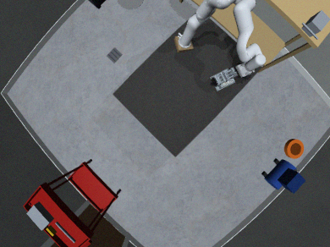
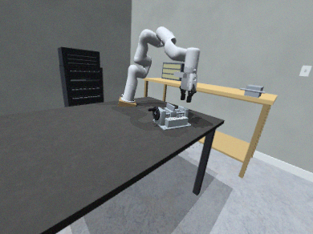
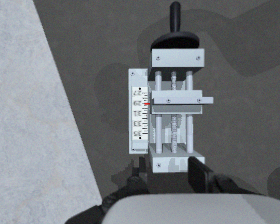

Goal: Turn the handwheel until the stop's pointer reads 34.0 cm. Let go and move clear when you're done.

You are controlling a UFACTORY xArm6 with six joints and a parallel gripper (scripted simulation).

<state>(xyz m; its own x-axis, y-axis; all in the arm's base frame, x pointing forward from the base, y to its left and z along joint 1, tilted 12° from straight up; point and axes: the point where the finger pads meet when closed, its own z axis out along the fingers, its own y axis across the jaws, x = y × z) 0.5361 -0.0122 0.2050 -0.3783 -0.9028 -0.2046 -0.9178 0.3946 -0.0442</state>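
A small grey slide fixture (image 3: 172, 117) sits on the dark table near its far right edge; it also shows in the overhead view (image 1: 222, 79) and the side view (image 2: 172, 117). Its black handwheel with a sideways knob (image 3: 175, 31) is at the end far from me. The sliding stop (image 3: 177, 100) rides on rods and a screw. Its red pointer (image 3: 147, 103) lies on the white scale (image 3: 139, 119) in the upper part; the numbers are small but readable. My gripper (image 3: 166, 169) (image 2: 188, 95) is open and empty, hovering above the fixture's near end.
A wooden bench (image 2: 225, 91) with a grey box (image 2: 254, 90) stands behind the table. The table edge (image 3: 70, 120) runs close on the left of the fixture. A black cabinet (image 2: 81, 75), a red cart (image 1: 63, 211), a blue object (image 1: 285, 177) and an orange bucket (image 1: 294, 148) stand on the floor.
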